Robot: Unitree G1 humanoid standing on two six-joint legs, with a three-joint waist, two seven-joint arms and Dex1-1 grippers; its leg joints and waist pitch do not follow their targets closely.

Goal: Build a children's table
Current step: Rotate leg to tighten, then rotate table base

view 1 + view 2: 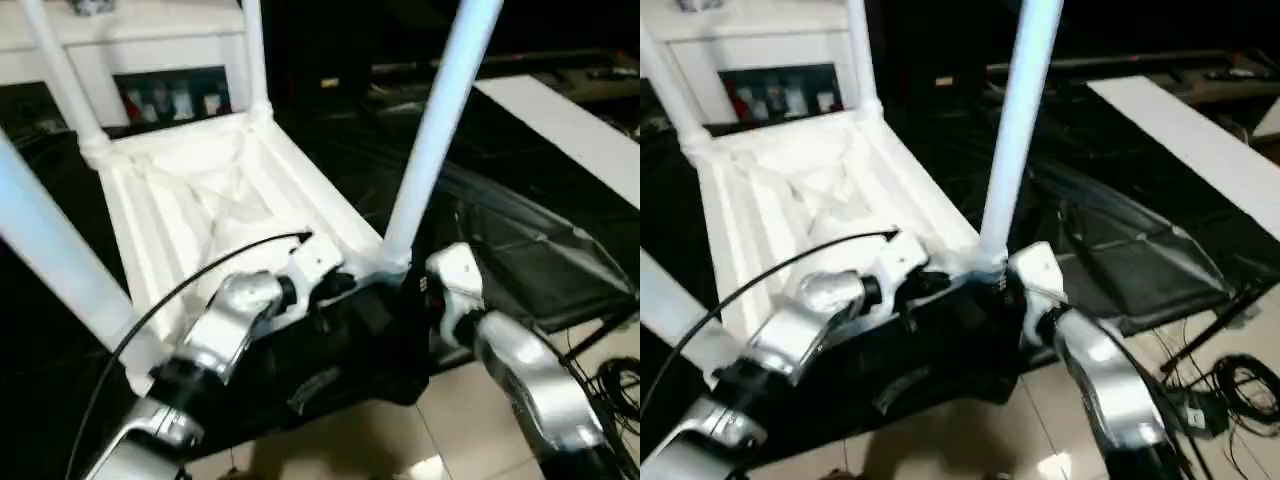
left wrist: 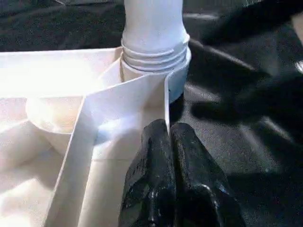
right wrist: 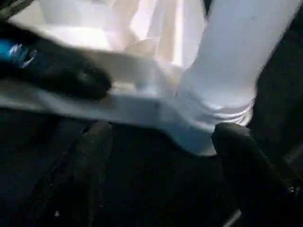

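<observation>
The white tabletop lies upside down on black cloth, its ribbed underside facing up. Legs stand in all its corner sockets: two at the far corners, one at the near left and one at the near right. My left gripper is shut on the thin rim wall just beside the near right socket. My right gripper is open, its fingers spread to the right of that socket and the base of the leg.
A white cabinet with glass doors stands behind the tabletop. A long white board lies at the right on the black cloth. Cables lie on the tiled floor at the near right.
</observation>
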